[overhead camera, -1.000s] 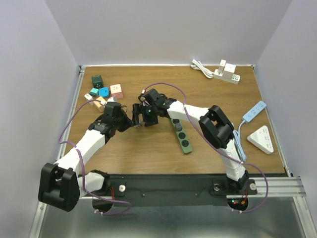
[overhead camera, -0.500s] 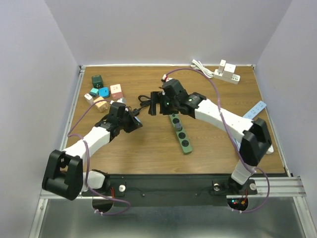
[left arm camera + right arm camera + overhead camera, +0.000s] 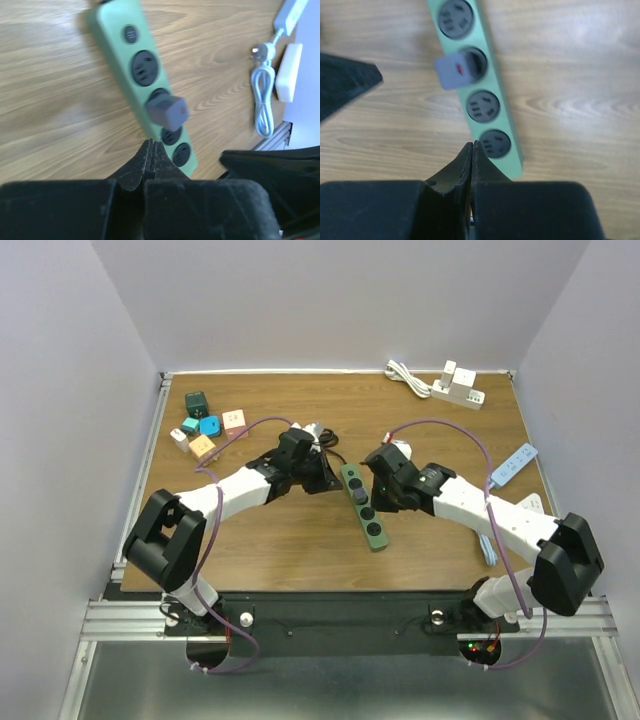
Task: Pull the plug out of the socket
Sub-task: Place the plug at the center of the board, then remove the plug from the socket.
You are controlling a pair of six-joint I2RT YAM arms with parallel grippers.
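Left wrist: my left gripper clenched on nothing, tips near green power strip; grey plug seated in it. Right gripper likewise clenched, empty.

This looks like a robotics lab test cell. A wood-grain table is boxed in on three sides by plain pale walls. An aluminium rail runs along its near edge and carries the bases of the left arm and the right arm, with purple cables looping off them. On the table lie a green power strip, white power strips and a cluster of coloured plug adapters.
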